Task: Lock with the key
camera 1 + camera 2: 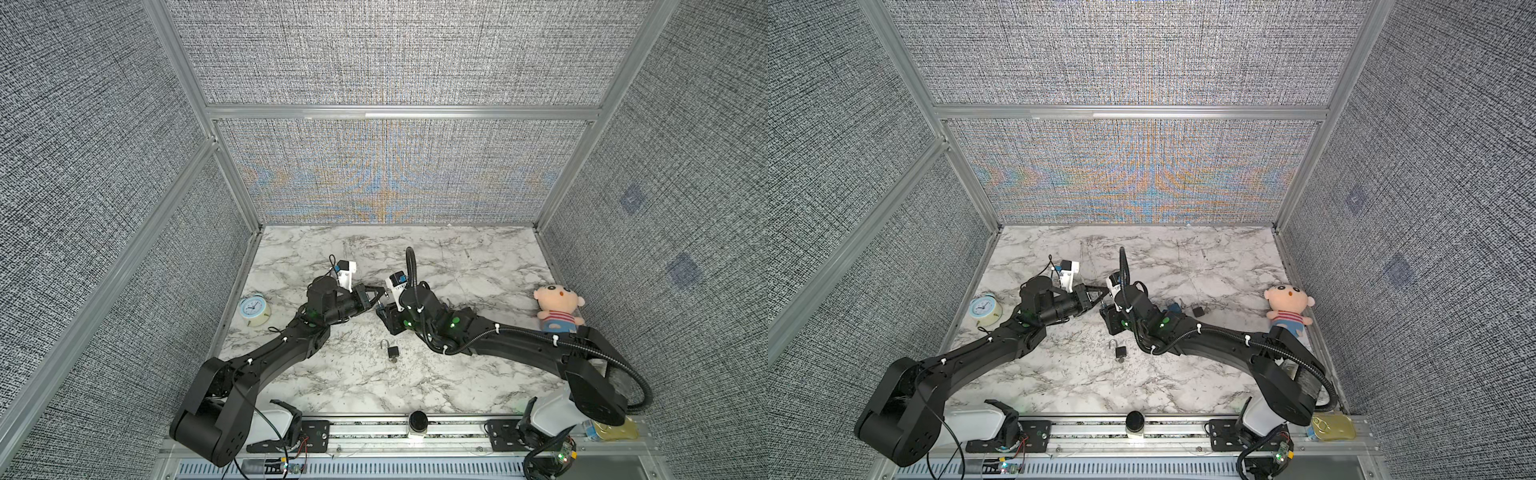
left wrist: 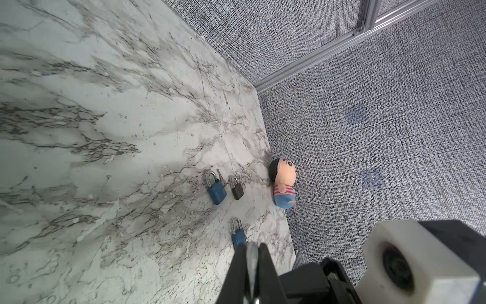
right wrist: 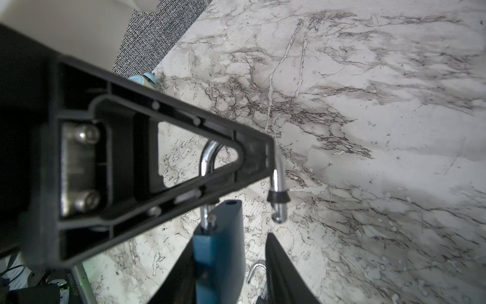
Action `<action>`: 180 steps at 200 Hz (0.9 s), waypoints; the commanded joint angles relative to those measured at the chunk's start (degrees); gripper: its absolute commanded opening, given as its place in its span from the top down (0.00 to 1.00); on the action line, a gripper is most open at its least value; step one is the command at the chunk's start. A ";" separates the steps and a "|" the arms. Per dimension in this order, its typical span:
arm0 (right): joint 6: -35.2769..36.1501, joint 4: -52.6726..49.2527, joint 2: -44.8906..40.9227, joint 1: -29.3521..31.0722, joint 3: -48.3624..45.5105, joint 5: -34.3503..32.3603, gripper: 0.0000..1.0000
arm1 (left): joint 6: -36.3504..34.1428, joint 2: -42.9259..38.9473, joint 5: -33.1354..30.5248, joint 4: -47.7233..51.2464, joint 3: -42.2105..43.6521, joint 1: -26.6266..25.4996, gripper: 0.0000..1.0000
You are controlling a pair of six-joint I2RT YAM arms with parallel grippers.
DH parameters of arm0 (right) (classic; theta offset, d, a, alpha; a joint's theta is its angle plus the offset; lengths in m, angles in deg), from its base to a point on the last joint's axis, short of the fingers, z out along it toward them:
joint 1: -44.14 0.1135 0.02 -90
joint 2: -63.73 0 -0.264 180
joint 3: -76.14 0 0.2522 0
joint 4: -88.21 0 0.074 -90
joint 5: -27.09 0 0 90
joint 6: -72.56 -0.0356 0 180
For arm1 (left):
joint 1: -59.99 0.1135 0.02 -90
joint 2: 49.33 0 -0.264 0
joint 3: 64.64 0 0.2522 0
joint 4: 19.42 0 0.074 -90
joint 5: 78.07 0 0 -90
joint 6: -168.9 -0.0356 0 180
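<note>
Both fingers (image 2: 236, 271) of the left gripper (image 2: 251, 248) are pressed together on a sliver of bright metal. The right wrist view shows this to be the crown of the shackle (image 3: 278, 181) of the blue padlock (image 3: 218, 250). The right gripper (image 3: 230, 243) stands partly open around that padlock's body. One finger lies against it, while marble shows between the body and the other finger (image 3: 281, 268), so I judge this grip not yet firm. The padlock hangs between the two grippers above the marble table (image 3: 368, 79). Its shackle is swung out, so the free end hangs beside the socket hole (image 3: 231, 203), not over it.

Judged step: closing the shackle, ahead of any key work. The next move calls for a firm clamp on the body, then a turn of the shackle until its free end sits over the hole, then a straight push down. No key can be made out on this padlock; its keyhole end is hidden.

Nearer the robot's bases than the blue padlock lies a black padlock (image 1: 393, 352), shackle open. No brand reads on either. Lettering on the white camera mount (image 1: 395, 284), just beside the blue padlock, is too small to read.
</note>
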 commanded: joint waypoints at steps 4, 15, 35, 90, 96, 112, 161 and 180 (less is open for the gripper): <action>-0.10 1.48 0.58 -0.09 0.40 -1.60 0.64 | 0.54 -0.39 0.03 -2.36 -0.08 -0.02 1.00; -0.11 1.47 0.76 -0.10 0.48 -1.69 0.65 | 0.72 -0.39 0.02 -2.71 0.08 -0.08 1.00; -0.45 1.77 1.14 -0.13 0.49 -1.73 0.70 | 0.95 -0.48 -0.03 -2.87 0.27 -0.11 1.00; -1.60 1.42 0.63 -0.14 -0.35 -5.63 1.00 | 0.81 -1.68 -0.72 -1.97 0.39 -0.09 1.00; -1.55 1.59 0.38 -0.11 -0.55 -5.76 1.00 | 0.81 -1.85 -0.74 -1.82 0.41 -0.03 1.00; -1.59 1.77 -0.29 -0.18 -1.00 -5.72 1.00 | 0.62 -2.19 -0.92 -1.43 0.29 -0.02 1.00; -0.09 -0.70 -3.17 -2.86 -0.75 5.38 1.00 | -3.65 -3.56 -3.22 5.17 -2.12 0.08 0.88; 0.57 -3.55 -5.02 -4.69 -0.64 9.85 1.00 | -5.70 -4.95 -5.77 9.13 -3.19 0.16 0.65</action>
